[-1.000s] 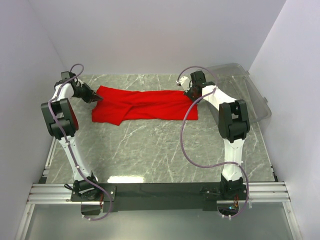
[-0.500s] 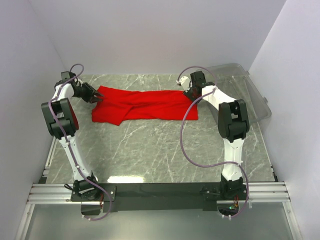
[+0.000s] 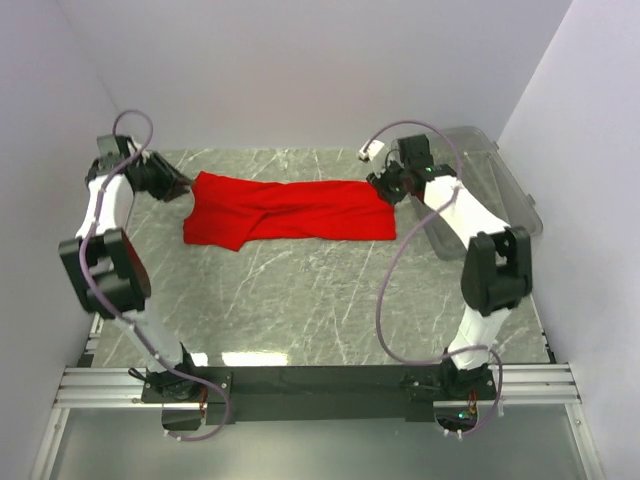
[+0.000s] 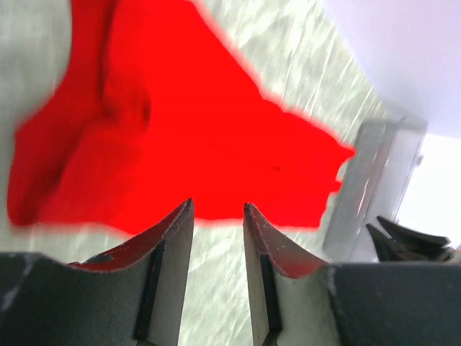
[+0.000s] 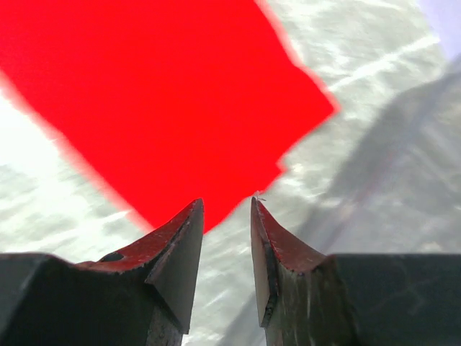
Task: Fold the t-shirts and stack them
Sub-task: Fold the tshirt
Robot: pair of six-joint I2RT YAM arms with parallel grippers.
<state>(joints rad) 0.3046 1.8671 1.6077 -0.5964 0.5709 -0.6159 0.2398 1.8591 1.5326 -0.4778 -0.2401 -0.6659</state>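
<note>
Top external view: I see the grey marbled bench (image 3: 300,310), with the clear plastic bin (image 3: 505,185) at its far right edge. The red t-shirt (image 3: 290,210) lies flat as a long band across the far half of the bench. My left hand (image 3: 180,187) sits just off its left end, my right hand (image 3: 385,188) just beside its right end. In both wrist views the fingers stand narrowly apart, holding nothing.
</note>
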